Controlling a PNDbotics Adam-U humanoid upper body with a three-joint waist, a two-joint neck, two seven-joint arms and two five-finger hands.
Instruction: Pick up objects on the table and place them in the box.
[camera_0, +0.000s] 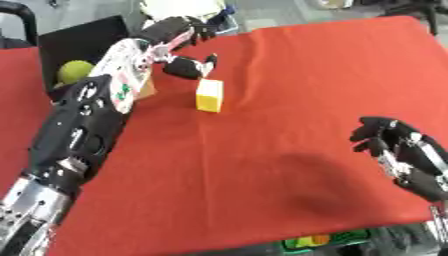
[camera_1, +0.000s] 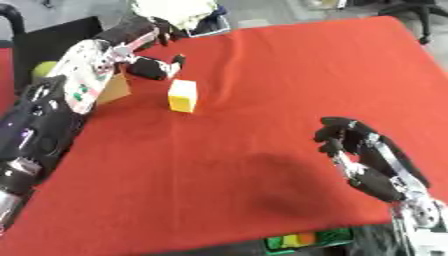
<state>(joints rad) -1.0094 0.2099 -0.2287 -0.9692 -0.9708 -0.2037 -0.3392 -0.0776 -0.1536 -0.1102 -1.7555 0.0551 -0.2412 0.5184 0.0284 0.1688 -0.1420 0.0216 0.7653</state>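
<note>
Left eye view
- The bench (camera_0: 289, 100) is covered in red cloth and fills most of the frame, lying a little askew.
- A yellow block (camera_0: 209, 95) with a pale top stands on the cloth toward 11 o'clock from the frame's centre.
- The left hand (camera_0: 179, 47) reaches in along the left arm (camera_0: 83, 125) from 7 o'clock and sits at about 11 o'clock, just above the block and apart from it.
- Its fingers are spread wide and hold nothing; the thumb hangs closest to the block's top edge.
- A black box (camera_0: 83, 37) stands at 10 o'clock, on the bench's back left corner, with a green ball (camera_0: 74, 71) showing beside its wall, partly behind the arm.
- The right hand (camera_0: 394, 145) rests at 4 o'clock near the bench's right edge, fingers relaxed, slightly bent and holding nothing.

Right eye view
- The yellow block sits at 11 o'clock, alone on the cloth, well apart from the right hand at 4 o'clock.
- A tan cardboard corner (camera_1: 114, 90) shows just left of the block at 10 o'clock, tucked under the left arm.
- At 6 o'clock, below the bench's near edge, some green and orange items (camera_1: 302, 241) peek out; what they are I cannot tell.
</note>
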